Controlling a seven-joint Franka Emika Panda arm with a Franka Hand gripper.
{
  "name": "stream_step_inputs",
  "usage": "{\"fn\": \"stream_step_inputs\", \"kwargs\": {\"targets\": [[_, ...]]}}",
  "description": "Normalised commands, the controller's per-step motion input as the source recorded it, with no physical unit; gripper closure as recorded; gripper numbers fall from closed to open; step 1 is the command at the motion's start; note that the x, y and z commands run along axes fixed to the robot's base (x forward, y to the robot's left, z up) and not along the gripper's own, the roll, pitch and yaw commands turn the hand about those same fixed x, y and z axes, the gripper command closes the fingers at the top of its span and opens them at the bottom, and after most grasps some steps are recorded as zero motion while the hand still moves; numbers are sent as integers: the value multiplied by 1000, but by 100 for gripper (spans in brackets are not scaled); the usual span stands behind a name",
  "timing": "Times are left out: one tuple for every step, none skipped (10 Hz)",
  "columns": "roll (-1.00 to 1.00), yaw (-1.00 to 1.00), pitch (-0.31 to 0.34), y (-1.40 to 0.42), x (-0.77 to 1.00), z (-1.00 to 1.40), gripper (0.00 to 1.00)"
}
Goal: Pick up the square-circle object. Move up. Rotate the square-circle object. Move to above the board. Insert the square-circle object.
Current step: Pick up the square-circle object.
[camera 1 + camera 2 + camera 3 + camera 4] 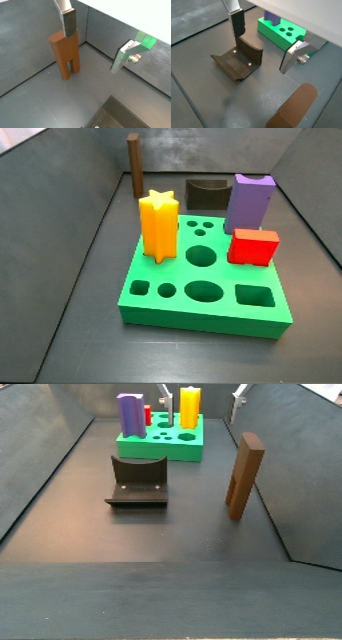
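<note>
The board is set well apart from the gripper, at the far end of the floor, so that its cut holes face up for the later insertion; in a wrist view only a corner of it shows beyond the fingers. The fixture stands between board and gripper, in the open floor, and is seen just under the fingers in a wrist view.

The square-circle object stands upright on its two prong legs near the side wall, just beside the gripper; it is judged to be left standing so that it can be taken from above. The gripper is spread wide with nothing between its plates; one finger hangs just above the top of the piece without clearly touching it. The pick-up is judged not yet done.

In one side view the gripper is cut off, but in the other its fingertips show higher than the top of the piece.
</note>
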Motion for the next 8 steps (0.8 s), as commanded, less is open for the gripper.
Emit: {"fn": "stream_step_inputs", "kwargs": {"targets": [[0,-126,-47,109,-691,0,0],[0,-26,-110,154,-1000,0,0],[0,0,-83,177,-1000,-14,0],[-17,0,-57,154,-889,-66,0],[-14,0,-26,163,-677,-254,0],[0,0,-16,46,-743,-317,0],[-50,0,0,29,-454,-360,0],[-31,0,0,0,-340,-597,0]]}}
